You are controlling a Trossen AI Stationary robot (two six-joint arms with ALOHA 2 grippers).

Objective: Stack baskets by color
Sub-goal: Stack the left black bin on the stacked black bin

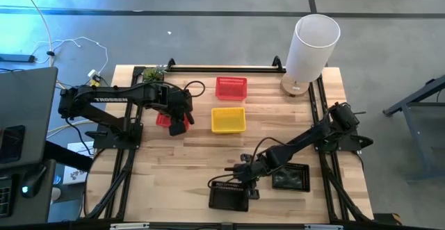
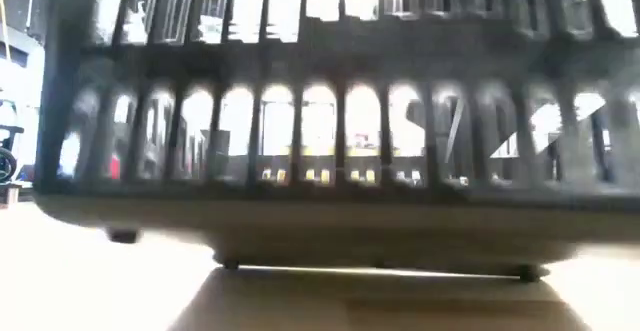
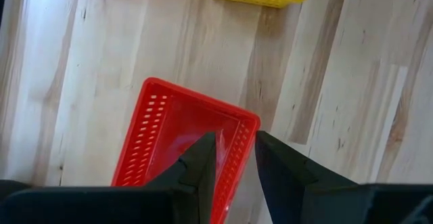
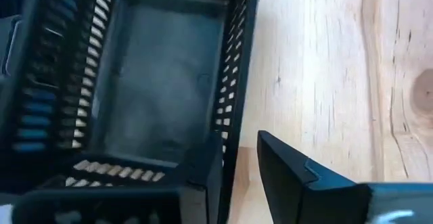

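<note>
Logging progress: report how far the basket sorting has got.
Done: nothing clearly finished. In hand: nothing yet; left gripper is part open above a red basket; right gripper is part open at a black basket wall. Left: red basket, yellow basket and another black basket sit apart.

On the counter [image 1: 174, 181] the high view shows five baskets or stacks: two red, one [image 1: 231, 87] at the far side and one [image 1: 165, 120] under the left arm; one yellow basket [image 1: 228, 119]; and two black, one [image 1: 229, 195] at the near edge and one [image 1: 291, 178] beside it. Whether any is a stack cannot be told. There is one white cylinder [image 1: 312, 47] and one green plant [image 1: 153, 73].
</note>
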